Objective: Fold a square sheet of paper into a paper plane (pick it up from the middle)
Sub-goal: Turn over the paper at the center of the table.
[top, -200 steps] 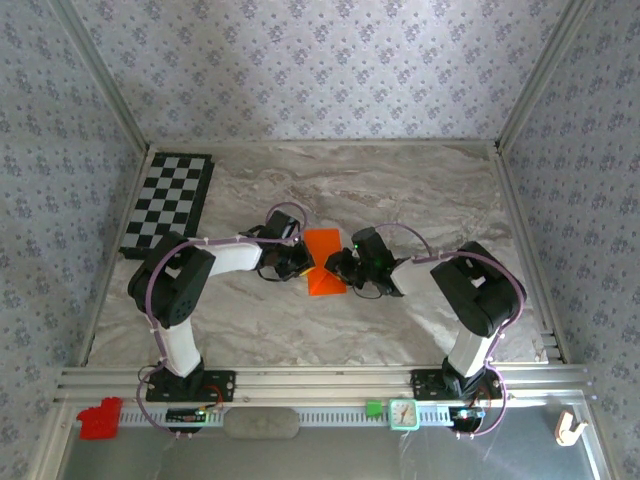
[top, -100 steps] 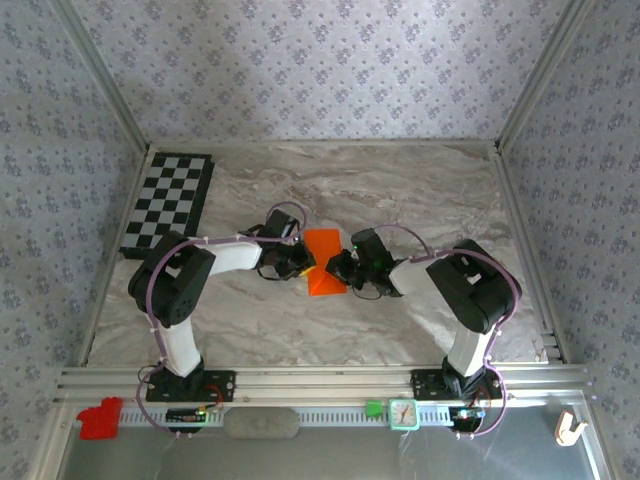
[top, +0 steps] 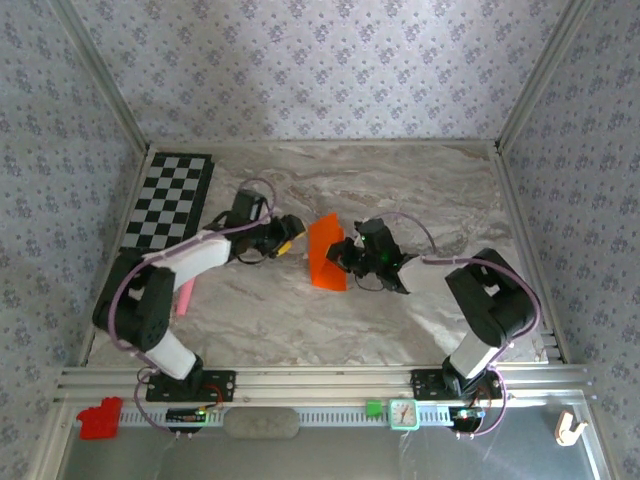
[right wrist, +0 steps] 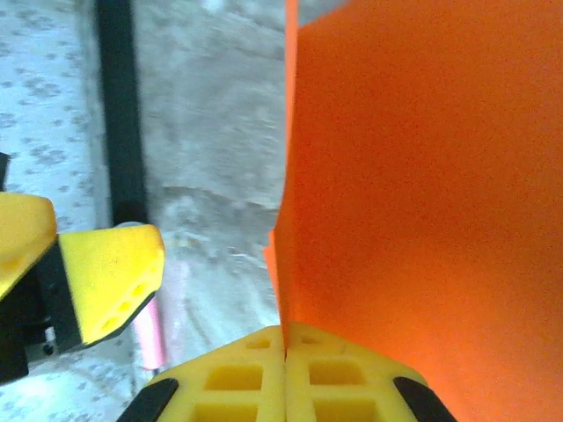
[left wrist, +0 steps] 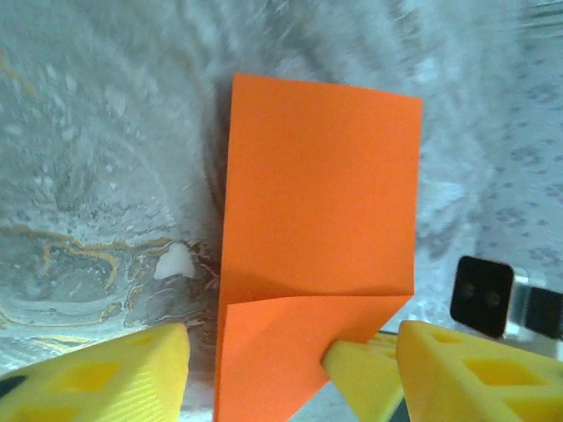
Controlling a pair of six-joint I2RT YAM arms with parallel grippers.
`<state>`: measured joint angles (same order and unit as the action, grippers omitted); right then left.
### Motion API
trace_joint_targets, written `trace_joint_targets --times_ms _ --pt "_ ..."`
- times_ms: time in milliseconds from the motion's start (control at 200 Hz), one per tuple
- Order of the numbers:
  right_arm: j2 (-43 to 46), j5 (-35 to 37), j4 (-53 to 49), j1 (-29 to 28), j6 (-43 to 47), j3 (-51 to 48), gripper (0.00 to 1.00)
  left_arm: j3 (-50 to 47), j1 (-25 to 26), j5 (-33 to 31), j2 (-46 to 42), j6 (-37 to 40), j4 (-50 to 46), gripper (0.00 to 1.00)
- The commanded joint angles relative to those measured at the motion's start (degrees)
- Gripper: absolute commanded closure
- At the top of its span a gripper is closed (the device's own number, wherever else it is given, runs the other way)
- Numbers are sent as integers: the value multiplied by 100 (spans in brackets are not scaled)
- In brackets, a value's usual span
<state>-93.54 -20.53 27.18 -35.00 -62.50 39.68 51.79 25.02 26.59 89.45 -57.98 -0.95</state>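
Note:
The square sheet of paper (top: pixel 323 255), bright orange, is folded over with a slanted flap along one crease (left wrist: pixel 317 193). It stands tilted up off the marble table (top: pixel 420 190). My right gripper (top: pixel 343 256) is shut on its right edge, and in the right wrist view the two fingers (right wrist: pixel 284 338) meet with the paper (right wrist: pixel 422 193) pinched between them. My left gripper (top: pixel 290 232) is open just left of the paper and apart from it. In the left wrist view its yellow fingers (left wrist: pixel 290 338) stand wide, with the paper beyond them.
A black-and-white checkerboard (top: pixel 168 200) lies at the back left. A pink pen-like object (top: pixel 185 297) rests on the table by the left arm. A red block (top: pixel 98 418) sits on the rail at the near left. Patterned walls close in three sides.
My left gripper has opened, let go of the paper and drawn back to the left. My right gripper has closed on the paper's right edge, and the sheet now stands more upright.

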Motion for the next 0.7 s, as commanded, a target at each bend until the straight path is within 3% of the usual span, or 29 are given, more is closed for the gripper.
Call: trace_joint_targets --times_ms 0,215,520,695 --pt "284 -408 305 114 195 253 94 -485 -234 577 -442 -233 726 23" --pt "462 -1008 519 310 53 733 94 -1049 -304 957 -1040 -871 1951 0" --pt "411 -1538 1129 433 -505 1072 94 -1261 -304 1403 -1127 -1628 3569 0" --pt "310 -1704 1531 459 -859 1089 93 -1170 -278 1519 -1036 -1800 3913 4"
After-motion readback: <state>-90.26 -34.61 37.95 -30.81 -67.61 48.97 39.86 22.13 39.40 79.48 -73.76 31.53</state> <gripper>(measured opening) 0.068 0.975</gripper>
